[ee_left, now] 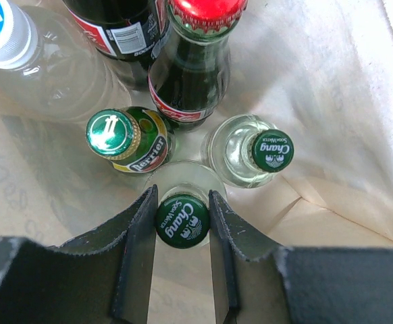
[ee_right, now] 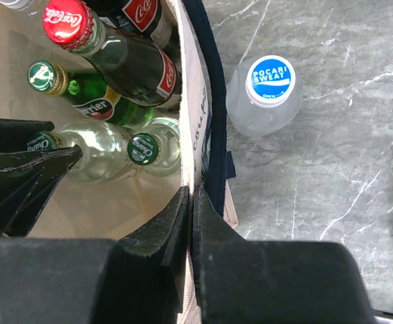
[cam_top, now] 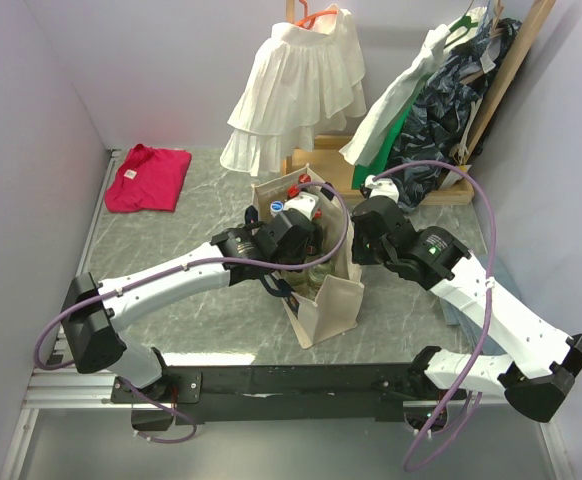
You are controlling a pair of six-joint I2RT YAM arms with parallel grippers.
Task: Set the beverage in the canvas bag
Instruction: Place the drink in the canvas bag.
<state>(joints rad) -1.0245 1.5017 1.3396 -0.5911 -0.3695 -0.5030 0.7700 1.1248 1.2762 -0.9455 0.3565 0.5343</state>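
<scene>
Seen from above, a tall cream canvas bag (cam_top: 333, 305) with dark strap handles stands open on a grey marbled table (cam_top: 196, 205), with two robot arms reaching to it from the near edge. The left pincer (ee_left: 181, 197) is down inside the bag, its two dark padded fingers (ee_left: 139, 243) closed on either side of the neck of a clear glass Chang bottle (ee_left: 182, 223) with a green cap. This gripped bottle stands upright within the bag's walls; whether its base touches the bottom is hidden. Packed close around it inside the bag are a second Chang bottle (ee_left: 271, 150) just to one side, a green Perrier bottle (ee_left: 119, 137), a dark cola bottle with a red cap (ee_left: 203, 13), another dark cola bottle (ee_left: 119, 27) and a clear plastic bottle with a blue and white cap (ee_left: 4, 23). All of them stand upright, caps facing the camera. The right pincer (ee_right: 191, 197) is at the bag's rim, its fingers pressed together on the top edge of the canvas wall, one finger inside the bag and one outside. Just outside that wall, on the table, stands a Pocari Sweat bottle (ee_right: 269, 84) (clear plastic with a blue cap), near the bag but apart from it. At the back of the table a white ruffled garment (cam_top: 296, 85) hangs on a wooden stand, more clothes (cam_top: 441, 100) hang to the right, and a folded red cloth (cam_top: 149, 178) lies at the far left.
</scene>
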